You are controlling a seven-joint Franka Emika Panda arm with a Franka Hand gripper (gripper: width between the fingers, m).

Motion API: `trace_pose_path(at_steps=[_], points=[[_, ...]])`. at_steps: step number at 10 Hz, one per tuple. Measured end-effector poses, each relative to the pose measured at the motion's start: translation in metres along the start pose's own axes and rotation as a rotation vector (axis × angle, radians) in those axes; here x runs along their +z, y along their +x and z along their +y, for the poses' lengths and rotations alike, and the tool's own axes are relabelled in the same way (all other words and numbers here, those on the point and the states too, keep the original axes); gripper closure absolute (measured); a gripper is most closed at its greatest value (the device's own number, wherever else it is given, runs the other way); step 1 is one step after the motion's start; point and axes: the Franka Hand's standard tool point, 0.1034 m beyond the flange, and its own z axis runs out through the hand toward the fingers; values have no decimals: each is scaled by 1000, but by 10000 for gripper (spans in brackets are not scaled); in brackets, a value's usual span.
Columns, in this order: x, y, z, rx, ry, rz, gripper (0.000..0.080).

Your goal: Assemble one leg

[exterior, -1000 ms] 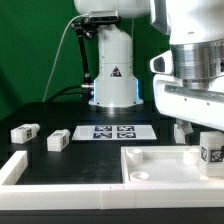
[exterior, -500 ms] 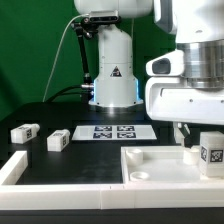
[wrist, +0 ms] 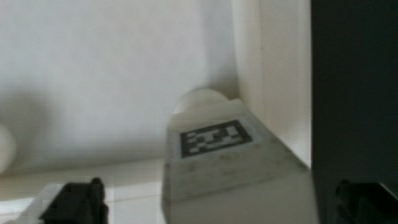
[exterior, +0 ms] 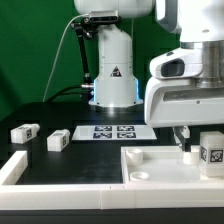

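A white leg (exterior: 210, 151) with a black-and-white tag stands upright at the corner of the large white tray-like piece (exterior: 150, 168), at the exterior view's right. In the wrist view the leg (wrist: 222, 150) lies between my two dark fingertips (wrist: 73, 204), with gaps on both sides. My gripper (exterior: 192, 142) is open just above and around it, not touching it. Two more legs lie at the exterior view's left, one (exterior: 25, 130) farther left than the other (exterior: 57, 140).
The marker board (exterior: 113, 131) lies flat on the black table in front of the arm's base (exterior: 113, 75). A white raised border (exterior: 14, 168) runs along the table's near left. The tray's raised wall (wrist: 270, 60) is beside the leg.
My gripper has shifted a little sideways over the leg at the tray's corner. The legs and the tray have not moved.
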Motion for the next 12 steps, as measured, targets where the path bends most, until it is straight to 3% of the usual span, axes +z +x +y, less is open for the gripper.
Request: trace_pose_path(at_steps=[2,3,4,5,8,12], points=[[1,1,1,-70,0,10,177],[1,1,1,-68,0,10,350],[1,1,1,-68,0,10,350],[1,1,1,-51,2,10,511],[1,1,2,108,8,9,509],[2,0,7,593,79,-6,509]])
